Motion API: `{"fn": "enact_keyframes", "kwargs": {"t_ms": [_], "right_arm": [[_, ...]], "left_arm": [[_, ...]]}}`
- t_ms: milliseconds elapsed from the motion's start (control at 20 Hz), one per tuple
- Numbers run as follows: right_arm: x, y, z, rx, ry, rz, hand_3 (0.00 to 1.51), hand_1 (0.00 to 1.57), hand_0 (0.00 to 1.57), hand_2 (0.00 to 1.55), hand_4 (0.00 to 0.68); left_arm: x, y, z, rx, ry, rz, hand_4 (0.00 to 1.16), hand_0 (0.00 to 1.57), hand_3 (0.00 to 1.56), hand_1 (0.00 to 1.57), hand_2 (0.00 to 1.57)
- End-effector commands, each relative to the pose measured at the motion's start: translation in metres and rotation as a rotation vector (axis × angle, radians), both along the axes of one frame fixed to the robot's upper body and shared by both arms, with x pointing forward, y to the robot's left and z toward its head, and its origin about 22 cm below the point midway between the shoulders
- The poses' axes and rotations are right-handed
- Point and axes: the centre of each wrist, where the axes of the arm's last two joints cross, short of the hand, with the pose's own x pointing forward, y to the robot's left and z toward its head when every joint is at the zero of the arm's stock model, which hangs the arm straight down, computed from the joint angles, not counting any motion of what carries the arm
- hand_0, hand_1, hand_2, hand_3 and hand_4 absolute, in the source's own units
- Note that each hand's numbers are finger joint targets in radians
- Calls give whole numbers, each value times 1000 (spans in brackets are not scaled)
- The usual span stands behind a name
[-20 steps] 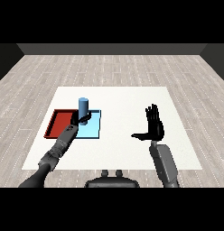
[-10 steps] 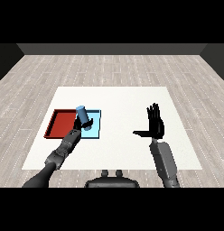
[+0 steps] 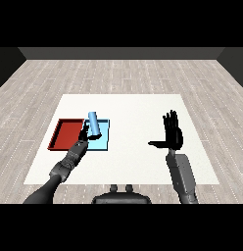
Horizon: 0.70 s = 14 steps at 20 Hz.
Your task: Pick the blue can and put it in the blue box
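Since a second ago the can (image 3: 94, 124) has gone from upright to tilted, top leaning up-left, and the left hand (image 3: 79, 147) has pulled back toward the near edge of the blue tray (image 3: 105, 144). Half a second ago the can was already leaning and the hand was closer to it; now there's more gap.

Can sits over the blue tray, lower end toward the tray's middle, upper end over its far-left corner near the seam with the red tray (image 3: 66, 133). Can't tell whether it rests on the tray floor or is mid-tip. Long axis runs roughly near-right to far-left, steep but not vertical.

Left hand is just near-left of the can, at the tray's near-left corner. Fingers look partly curled; they don't appear to be round the can, but it's dark and small there, so I can't call the hand's state.

Right hand (image 3: 171, 135) is well apart on the table (image 3: 138, 105), fingers straight and up, thumb out to the side, holding nothing. Left is clearly the nearer hand.

Red tray: nothing in it. Blue tray: only the can.

My read: placement is about done; the open point is whether the can settles inside the blue tray rather than across the seam.
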Motion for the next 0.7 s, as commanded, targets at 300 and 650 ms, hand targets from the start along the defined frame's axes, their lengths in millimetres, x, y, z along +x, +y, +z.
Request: {"fn": "enact_keyframes", "kwargs": {"t_ms": [300, 650], "right_arm": [[2, 8, -3, -18, -9, 7, 0, 0, 0, 0, 0], [-15, 0, -16, -79, -1, 42, 0, 0, 0, 0, 0]], "left_arm": [[30, -10, 46, -108, -510, -6, 0, 0, 0, 0, 0], [33, -50, 78, -402, -854, -490, 0, 0, 0, 0, 0]]}}
